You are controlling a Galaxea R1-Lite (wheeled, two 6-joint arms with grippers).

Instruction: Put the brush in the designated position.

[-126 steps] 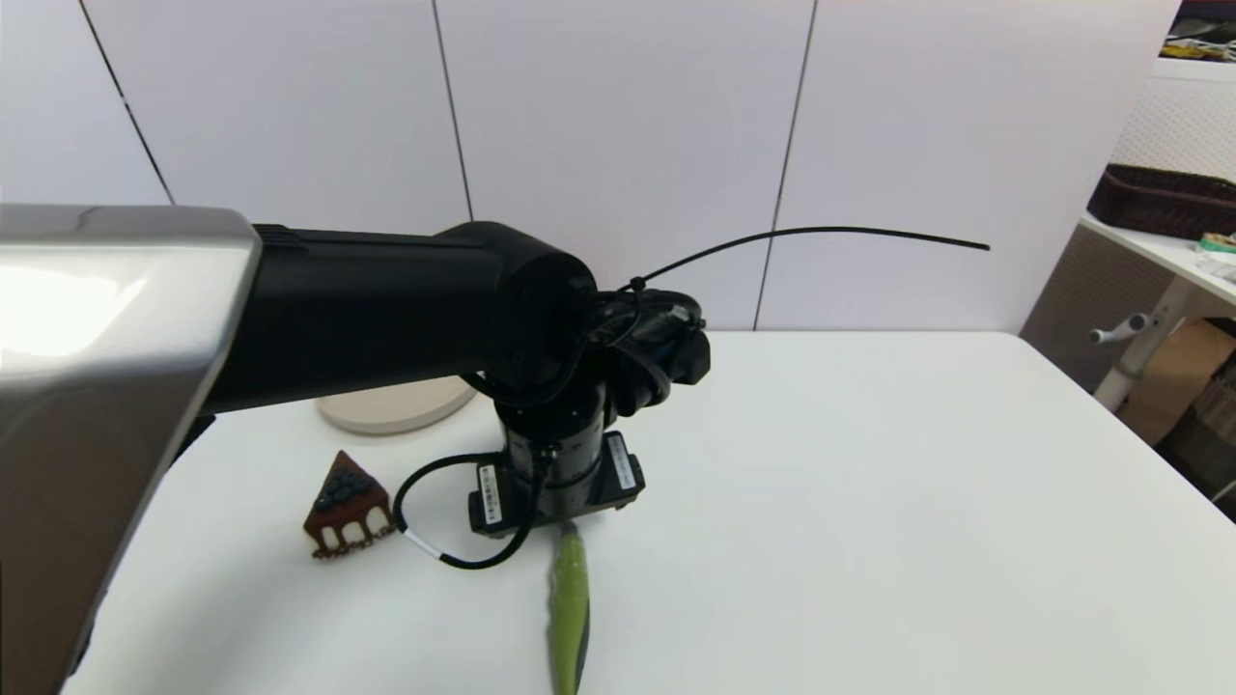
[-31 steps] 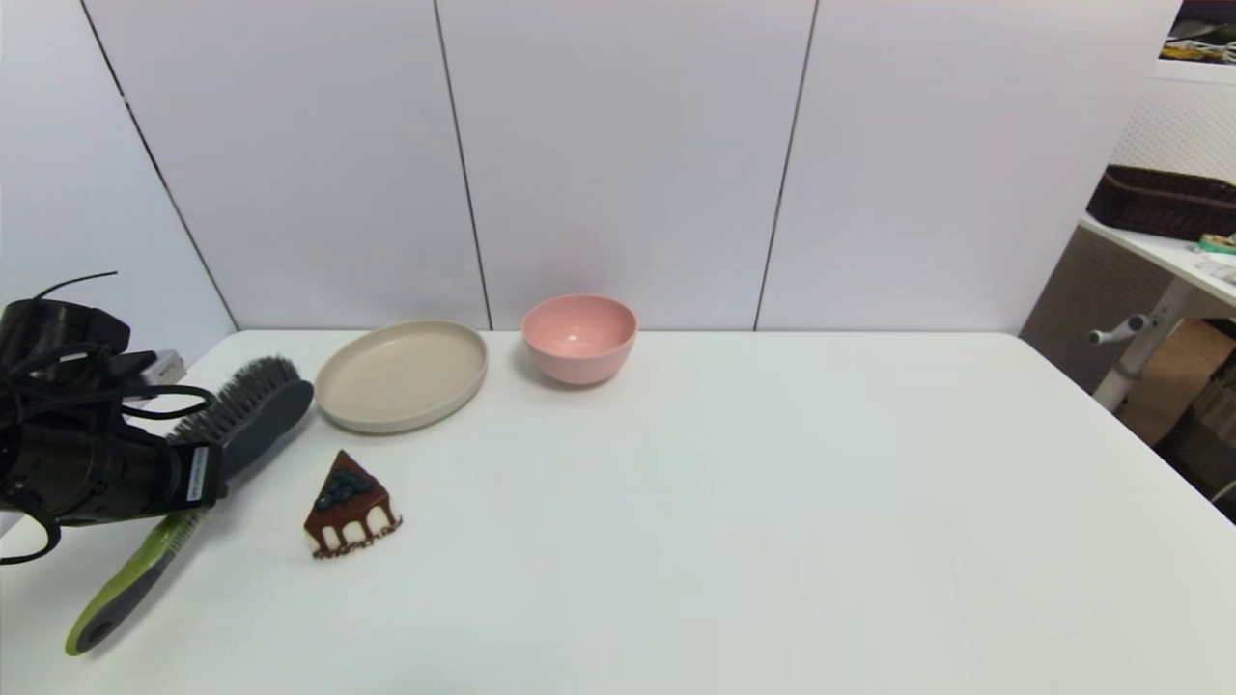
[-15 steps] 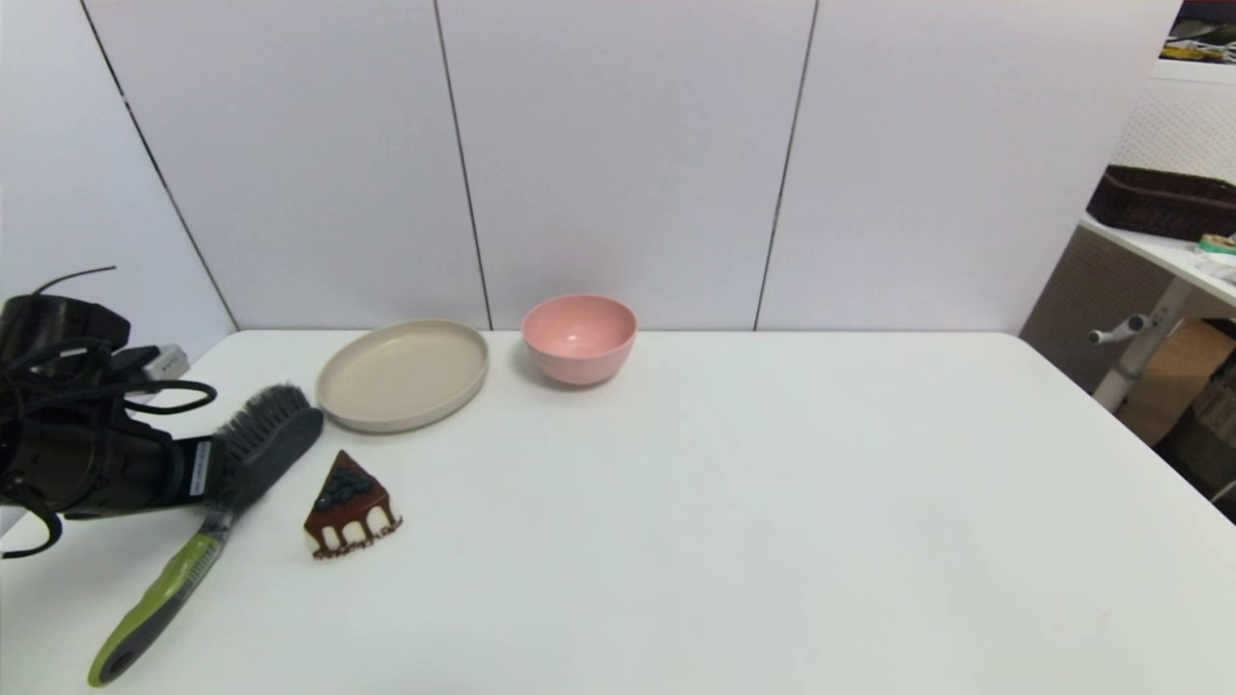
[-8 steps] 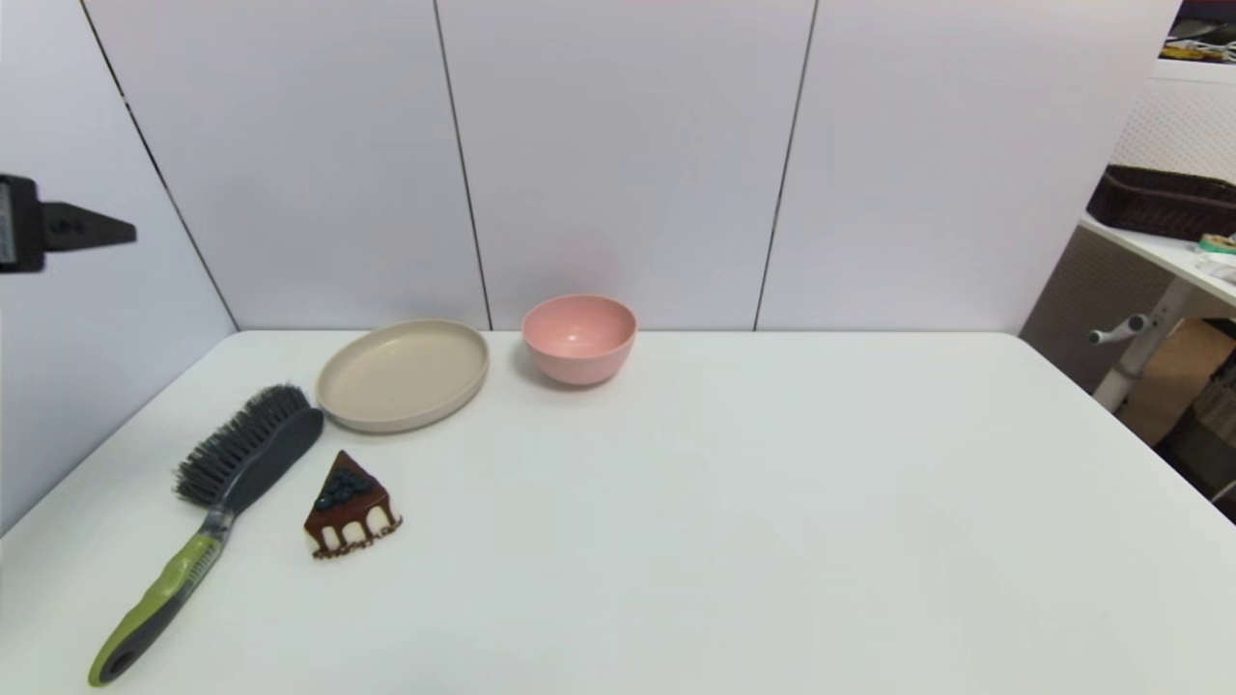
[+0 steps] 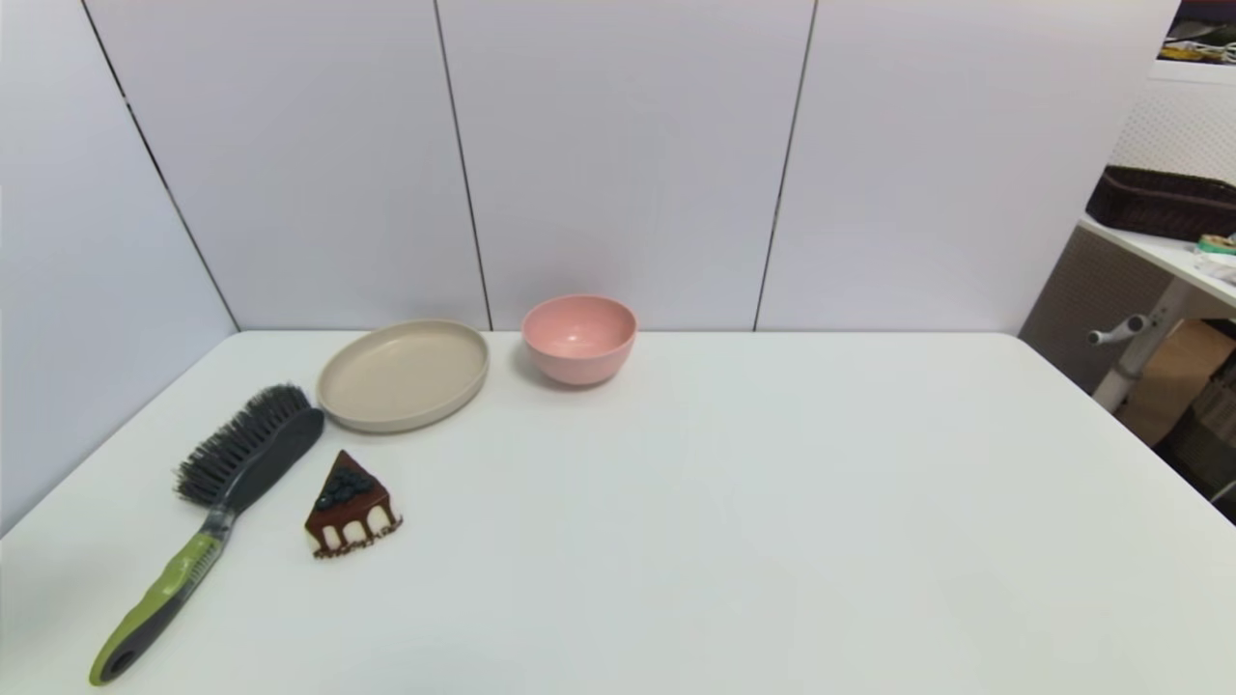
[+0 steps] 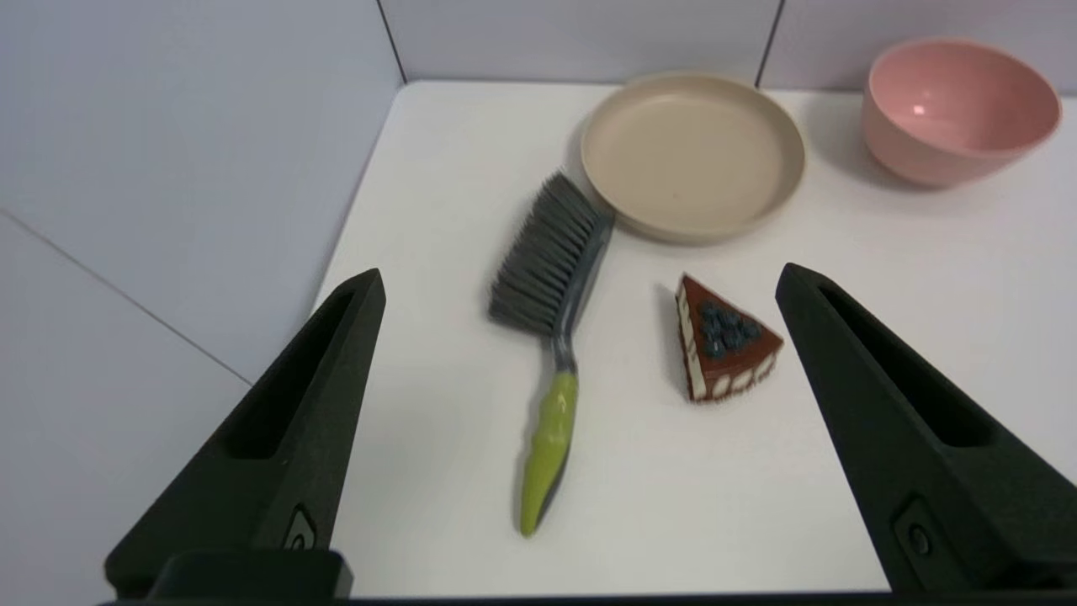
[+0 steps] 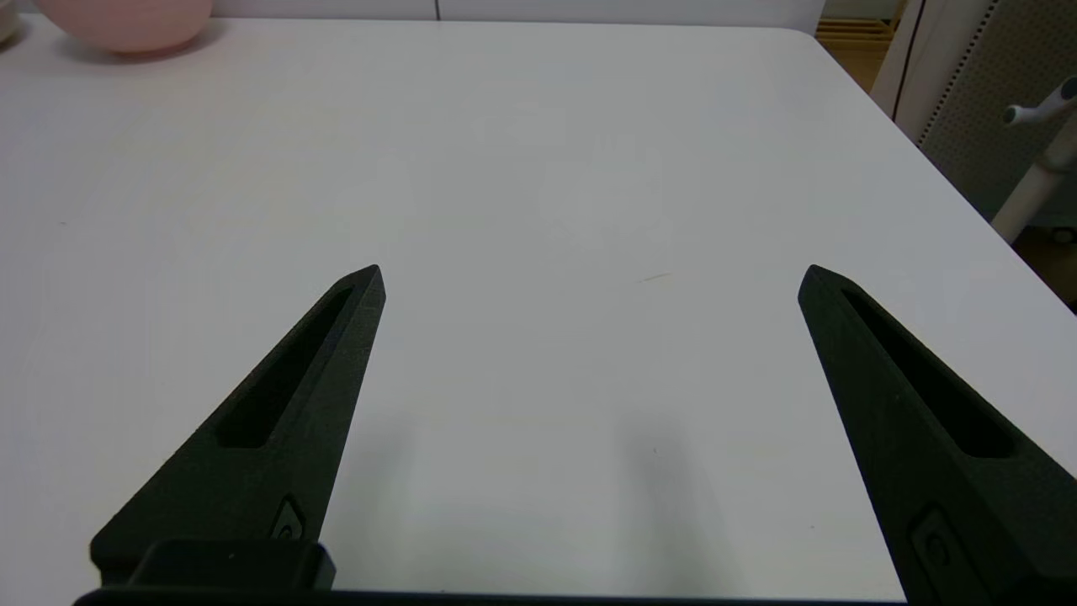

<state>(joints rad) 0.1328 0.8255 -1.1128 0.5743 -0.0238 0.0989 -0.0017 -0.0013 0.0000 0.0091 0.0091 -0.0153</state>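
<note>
The brush (image 5: 217, 497) lies flat on the white tabletop at the left, dark bristled head toward the beige plate, lime-green and grey handle running to the near left corner. The left wrist view shows the brush (image 6: 551, 328) from above, lying free. My left gripper (image 6: 580, 282) is open, pulled back and well above it, holding nothing, and it is out of the head view. My right gripper (image 7: 593, 278) is open over bare tabletop on the right side, also outside the head view. The designated position is unmarked tabletop, so I cannot single it out.
A beige round plate (image 5: 403, 375) sits just beyond the brush head, a pink bowl (image 5: 578, 338) to its right near the back wall. A chocolate cake slice (image 5: 349, 506) stands right of the brush. The table's left edge runs close to the handle.
My left gripper set the brush down left of the cake slice, let go, then rose and withdrew out of the head view. The brush has lain still for the last half second.
</note>
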